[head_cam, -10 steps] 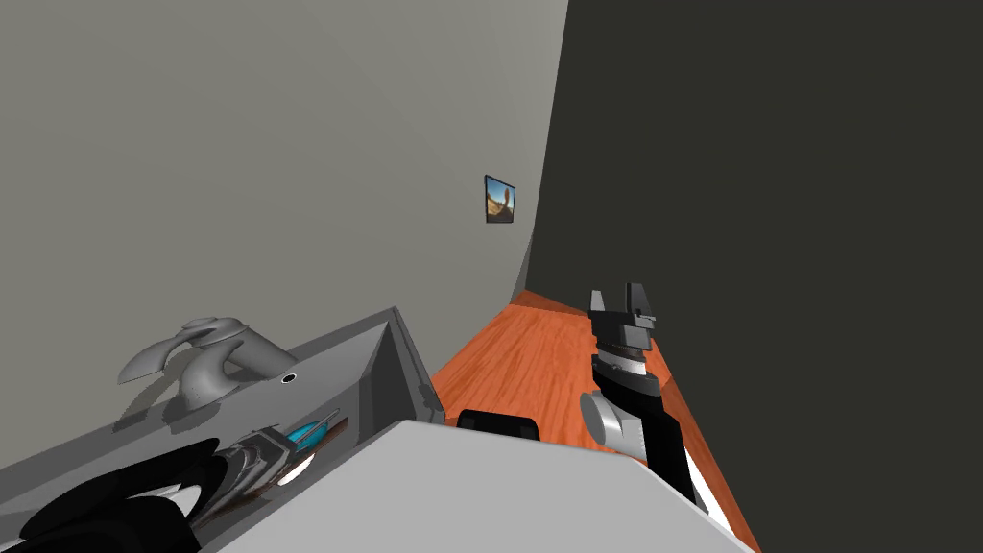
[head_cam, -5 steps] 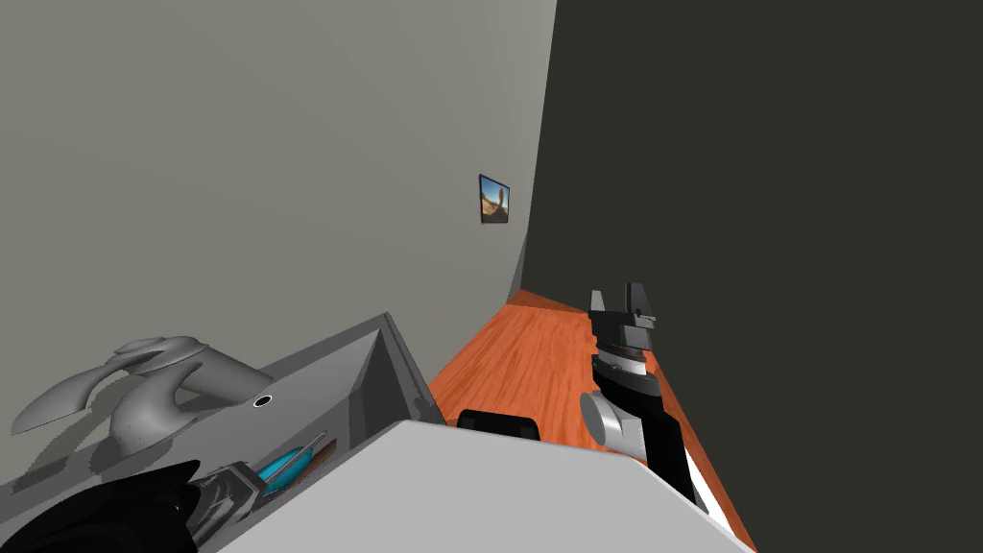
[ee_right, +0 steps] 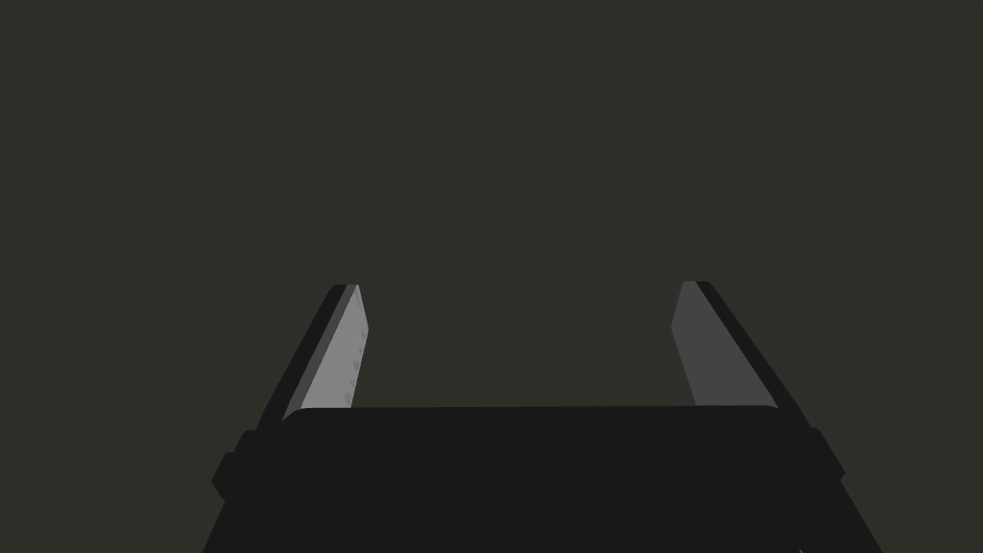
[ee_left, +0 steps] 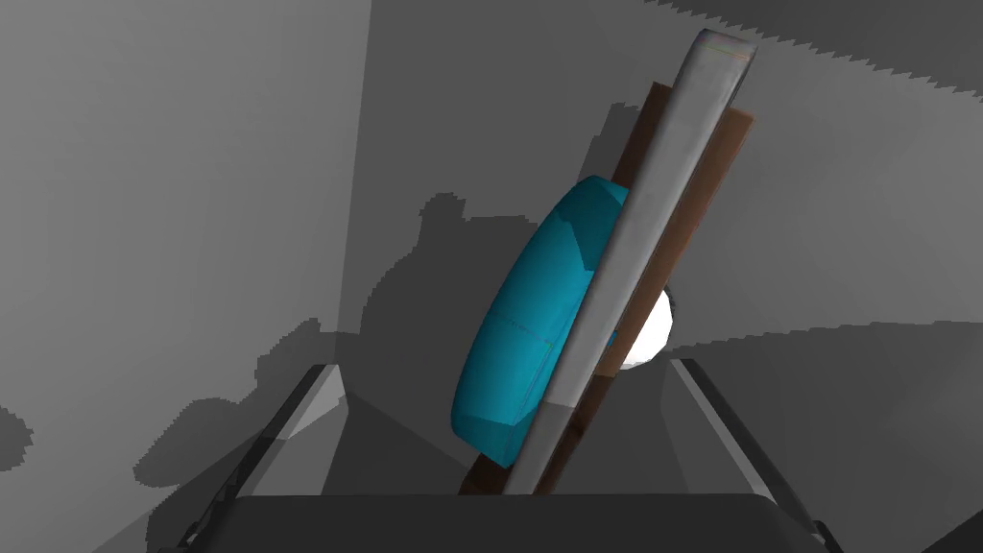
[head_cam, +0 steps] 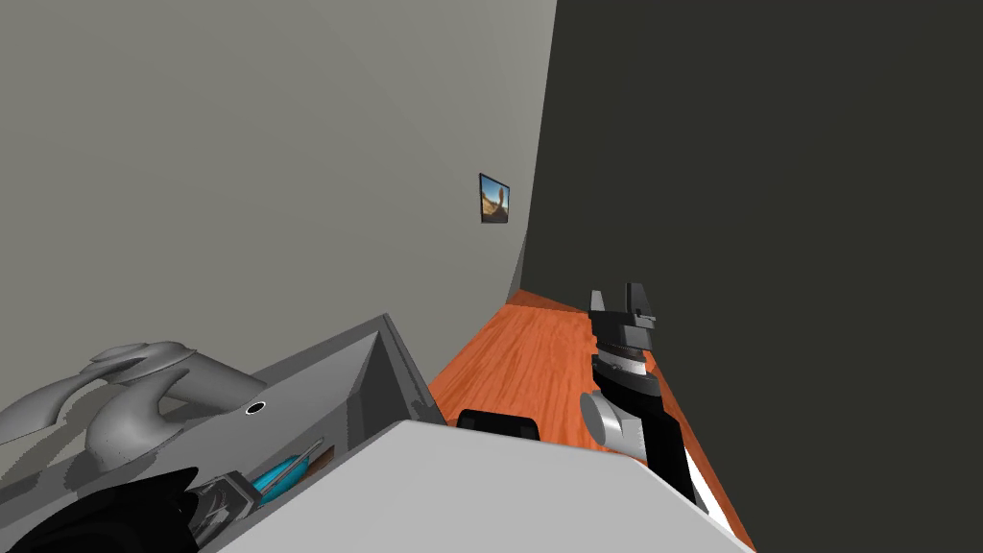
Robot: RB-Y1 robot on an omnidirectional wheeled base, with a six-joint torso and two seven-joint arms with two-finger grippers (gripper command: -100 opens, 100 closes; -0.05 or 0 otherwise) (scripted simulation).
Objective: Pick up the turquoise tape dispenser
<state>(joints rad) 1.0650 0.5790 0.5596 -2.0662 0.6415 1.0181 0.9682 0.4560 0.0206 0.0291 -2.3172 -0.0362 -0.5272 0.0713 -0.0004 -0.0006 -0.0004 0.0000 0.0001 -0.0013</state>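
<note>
The turquoise tape dispenser (ee_left: pixel 523 326) is a rounded shell with a long grey bar and a brown plate along one side. It stands tilted in a grey sink basin (head_cam: pixel 317 403). My left gripper (ee_left: pixel 499 367) is open around it, one finger (ee_left: pixel 312 403) on each side and both apart from the shell. In the head view the dispenser (head_cam: pixel 280 476) shows at the lower left, just past the left gripper (head_cam: pixel 230 494). My right gripper (head_cam: pixel 624 307) hangs open above the floor at the right, with nothing between its fingers (ee_right: pixel 338 350).
A grey curved faucet (head_cam: pixel 134 403) stands at the sink's rim left of the dispenser, with a small round hole (head_cam: pixel 254 408) between them. A grey wall rises behind the sink. Orange wooden floor (head_cam: pixel 518 365) runs between the sink's end and a dark wall (head_cam: pixel 768 240).
The whole head view has shifted: sink, faucet and dispenser slid left and down, so I have moved. The left gripper stays at the dispenser. The right arm has not moved.
</note>
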